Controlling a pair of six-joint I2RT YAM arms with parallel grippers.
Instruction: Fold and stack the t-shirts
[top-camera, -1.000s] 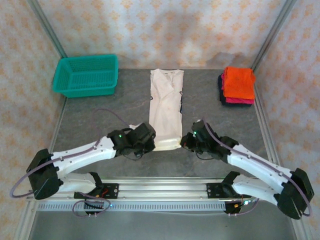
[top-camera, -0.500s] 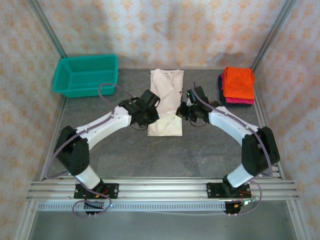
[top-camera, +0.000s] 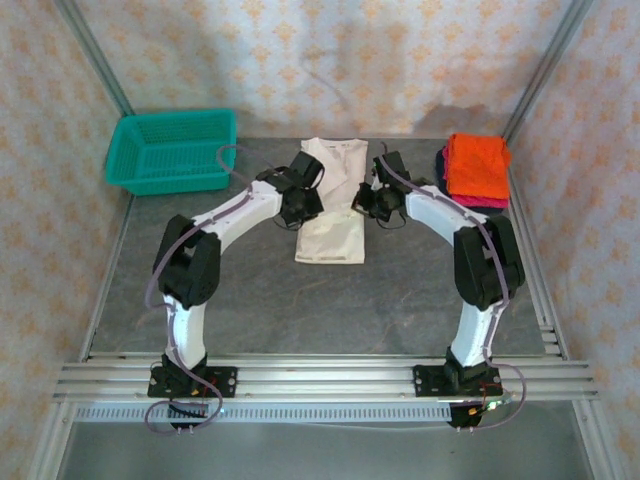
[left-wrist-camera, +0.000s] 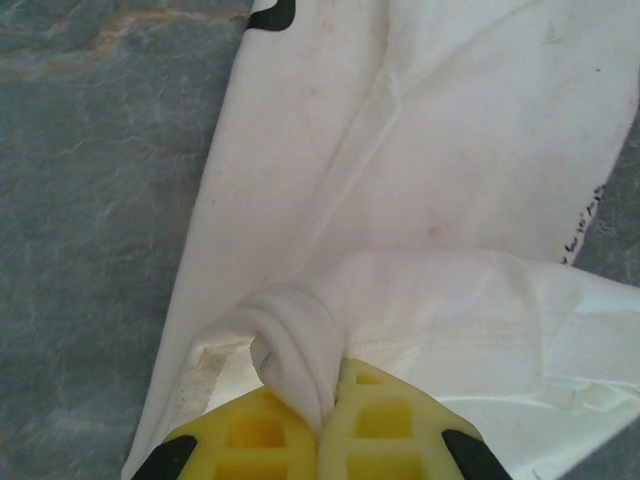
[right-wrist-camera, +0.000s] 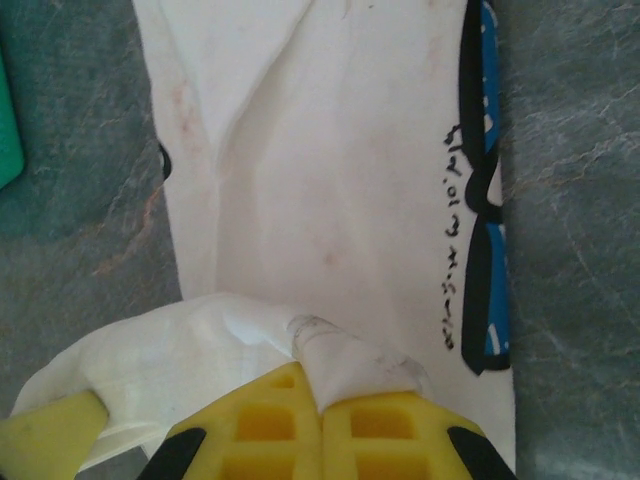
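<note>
Your left gripper (left-wrist-camera: 330, 415) is closed on a rolled bunch of the long white cloth t-shirt (top-camera: 333, 238) with black lettering. Your right gripper (right-wrist-camera: 320, 400) is clamped on the same end, at the other corner. The pinched end is held above the flat part of the shirt, which lies mid-way across the grey tabletop (top-camera: 300, 310), toward its far edge. At the far right corner a folded orange shirt (top-camera: 477, 165) tops a pink shirt (top-camera: 480, 201) and a dark shirt (top-camera: 443, 172). A teal plastic mesh basket (top-camera: 172, 184) sits at the far left corner.
</note>
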